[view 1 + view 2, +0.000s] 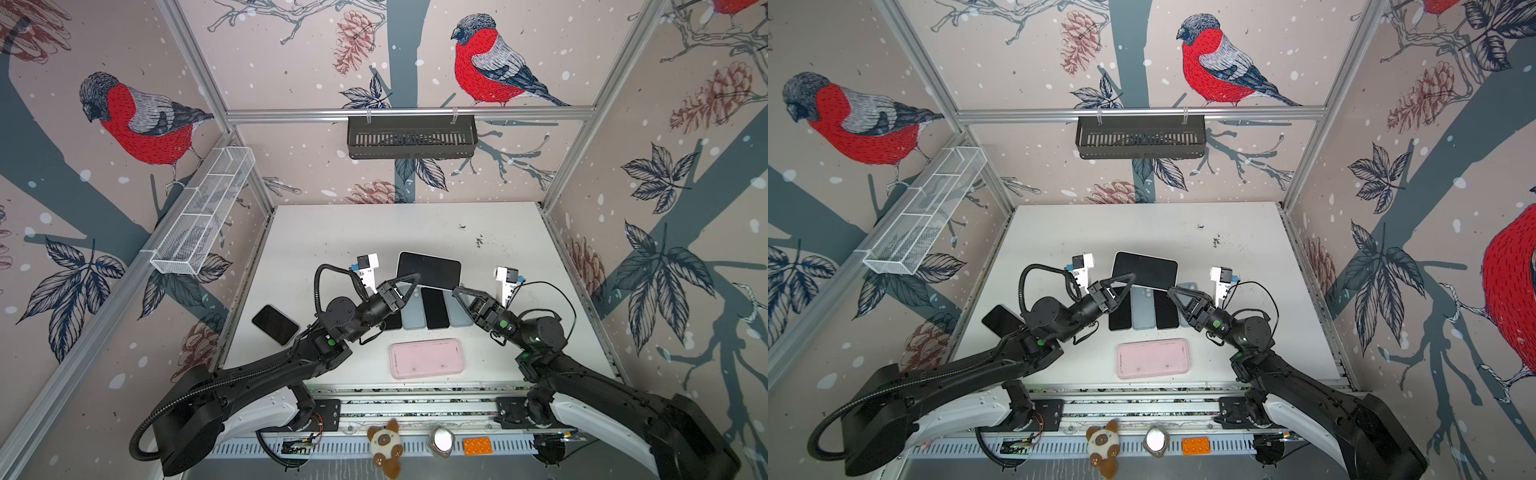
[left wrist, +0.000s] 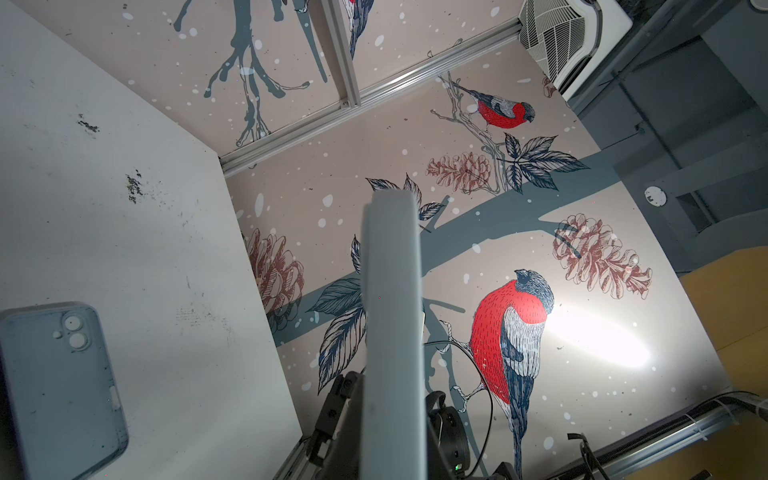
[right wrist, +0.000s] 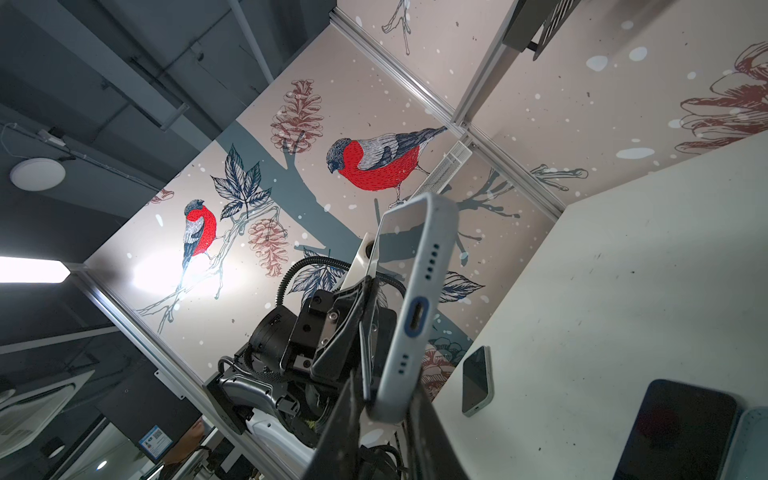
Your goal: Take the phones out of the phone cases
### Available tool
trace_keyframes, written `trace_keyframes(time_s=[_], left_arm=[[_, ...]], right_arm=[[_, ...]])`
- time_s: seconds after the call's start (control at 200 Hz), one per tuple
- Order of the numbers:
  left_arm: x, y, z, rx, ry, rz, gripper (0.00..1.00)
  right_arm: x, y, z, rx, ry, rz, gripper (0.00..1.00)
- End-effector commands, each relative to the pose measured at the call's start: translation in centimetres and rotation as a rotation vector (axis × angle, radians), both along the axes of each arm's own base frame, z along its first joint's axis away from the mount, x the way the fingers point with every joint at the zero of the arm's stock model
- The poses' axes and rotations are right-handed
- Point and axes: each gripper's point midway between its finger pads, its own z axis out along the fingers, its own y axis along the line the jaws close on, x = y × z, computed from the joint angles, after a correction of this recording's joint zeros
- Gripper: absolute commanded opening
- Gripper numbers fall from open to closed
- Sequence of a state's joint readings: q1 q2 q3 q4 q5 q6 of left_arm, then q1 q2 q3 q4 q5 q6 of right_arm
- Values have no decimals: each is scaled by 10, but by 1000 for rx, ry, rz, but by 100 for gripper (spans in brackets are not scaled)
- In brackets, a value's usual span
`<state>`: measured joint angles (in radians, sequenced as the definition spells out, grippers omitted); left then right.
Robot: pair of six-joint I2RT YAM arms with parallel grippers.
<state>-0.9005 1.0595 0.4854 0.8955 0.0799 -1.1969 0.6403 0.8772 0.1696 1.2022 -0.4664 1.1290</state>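
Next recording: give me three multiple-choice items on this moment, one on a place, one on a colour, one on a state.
1. Where is the pink case? A in the wire basket; B flat on the table, near the robot's base; C in a gripper.
2. What colour is the case on the lifted phone? A red; B black; C pale blue.
3. How is that phone held? A not held, flat on the table; B by the left gripper and right gripper, one at each end; C by one gripper alone.
1 B: both top views show it flat. 2 C: the right wrist view shows pale blue. 3 B: each grips an end.
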Motion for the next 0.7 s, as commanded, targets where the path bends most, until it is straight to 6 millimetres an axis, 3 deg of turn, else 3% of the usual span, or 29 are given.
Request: trace_keyframes(time_s=[0.0,0.18,0.39,0.695], left_arm=[[-6,3,26,-76,-74,-9,0],[-8,-2,26,-67,-83,-30,0],[-11,-8,26,-54,-87,-54,0],[-21,-17,20,-2,-47,-132,0]], right_arm=[[-10,-3,19,43,-71,23,13],[-11,-3,20,29,-97,20,3],[-17,-1,20,-20,-188,17,0],[-19,12,-12,-314,-465,-136,0]])
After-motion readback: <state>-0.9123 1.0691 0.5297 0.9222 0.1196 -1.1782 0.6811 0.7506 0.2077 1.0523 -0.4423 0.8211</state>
